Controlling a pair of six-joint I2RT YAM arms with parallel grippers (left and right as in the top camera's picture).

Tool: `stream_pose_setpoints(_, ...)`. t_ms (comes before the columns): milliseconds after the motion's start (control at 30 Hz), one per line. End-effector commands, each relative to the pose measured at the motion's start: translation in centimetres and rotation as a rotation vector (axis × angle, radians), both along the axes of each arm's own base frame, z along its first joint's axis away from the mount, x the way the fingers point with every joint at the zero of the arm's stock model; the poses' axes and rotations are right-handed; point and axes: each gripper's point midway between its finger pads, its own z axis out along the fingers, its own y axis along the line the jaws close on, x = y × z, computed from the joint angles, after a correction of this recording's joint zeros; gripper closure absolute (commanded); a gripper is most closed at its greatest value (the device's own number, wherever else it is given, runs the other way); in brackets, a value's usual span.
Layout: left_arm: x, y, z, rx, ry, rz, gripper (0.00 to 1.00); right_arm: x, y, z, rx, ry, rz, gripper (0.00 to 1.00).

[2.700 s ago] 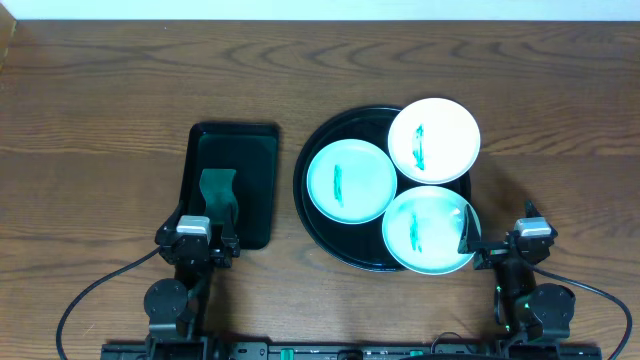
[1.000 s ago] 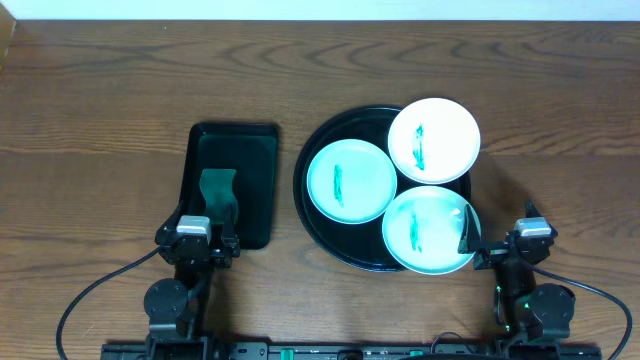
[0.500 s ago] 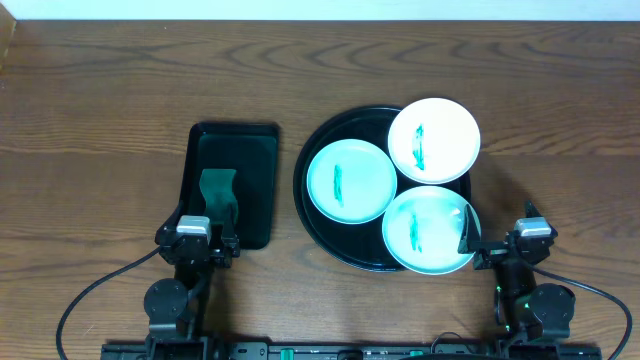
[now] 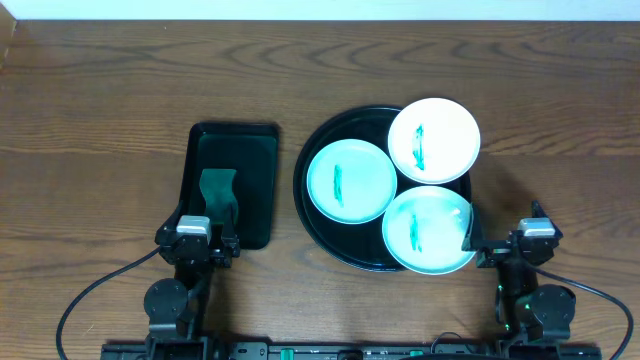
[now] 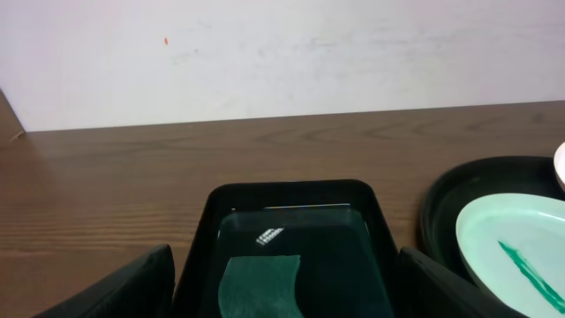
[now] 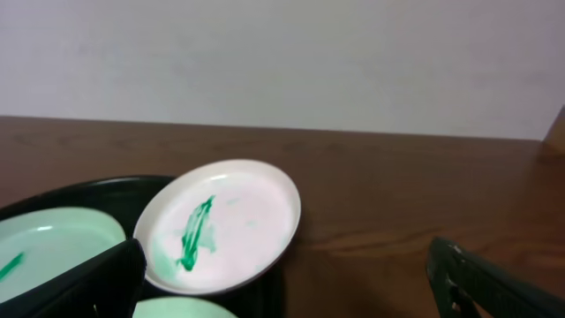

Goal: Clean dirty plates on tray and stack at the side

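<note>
You are working over a brown wood-grain tabletop (image 4: 100, 100) that is running back to a pale wall (image 5: 282, 53). At the bottom right of the overhead frame, your right gripper (image 4: 508, 242) is sitting a touch further right than half a second ago. Its inner finger is showing less of itself over the rim of the nearest mint plate (image 4: 428, 232). Its fingers are standing wide apart at the lower corners of the wrist view, gripping nothing. I am reading that small shift as a settling move, not a pick, so cleaning is not yet under way. At the bottom left, your left gripper (image 4: 203, 228) is hanging open, less wide, and empty over the near end of the rectangular tray (image 4: 262, 150), where a flat, matte green cloth (image 4: 217, 190) is lying. Nothing else is differing from before. Right of centre, the round black tray (image 4: 315, 215) is gleaming, glossy with a raised rim, and carrying all three plates. The nearest mint plate is overhanging its lower right edge. The second mint plate (image 4: 350, 180) is lying fully inside. Furthest up, the white plate (image 4: 434, 140) is riding tilted over the upper right rim. Each is round, shallow and smooth, bearing a green streak, and probably slippery.
</note>
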Motion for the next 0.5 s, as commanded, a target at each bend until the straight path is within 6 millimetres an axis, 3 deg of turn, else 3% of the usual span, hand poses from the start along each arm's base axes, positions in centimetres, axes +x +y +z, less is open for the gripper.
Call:
stream_pose_setpoints(0,-0.1,0.2,-1.6,0.01,0.052,0.01,0.2,0.0,-0.2,0.2,-0.013,-0.013,-0.006,0.01)
stream_pose_setpoints(467,0.1,0.6,1.2,-0.045,0.073,0.038,0.2,-0.2,1.6,2.8,-0.001,-0.035,0.099,0.01)
